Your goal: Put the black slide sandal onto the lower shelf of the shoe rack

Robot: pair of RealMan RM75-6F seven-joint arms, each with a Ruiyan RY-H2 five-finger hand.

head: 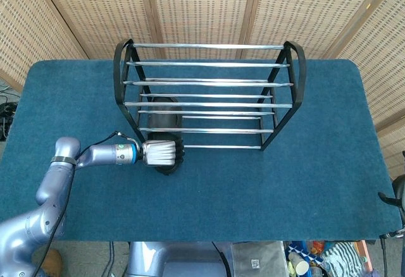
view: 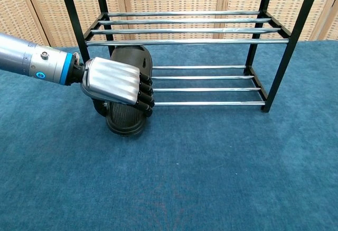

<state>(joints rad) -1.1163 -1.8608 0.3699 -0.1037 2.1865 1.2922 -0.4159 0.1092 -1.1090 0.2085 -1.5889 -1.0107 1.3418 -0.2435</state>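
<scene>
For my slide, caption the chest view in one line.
Left hand grips the black slide sandal, its toe end pushed onto the lower shelf of the shoe rack, heel overhanging the blue table.

- The left hand (view: 116, 83) has a ribbed, brushed-silver back and black fingers (view: 141, 91).
- The left forearm (view: 29, 59) is a grey metal cylinder with a bright blue wrist ring and one small screw.
- A thin black cable (head: 101, 143) loops along it.

Matt black rubbery sandal (view: 127, 91), glossy chrome rack rails (view: 203, 77), brushed-metal left hand (view: 117, 83), napped blue cloth (view: 222, 162).
</scene>
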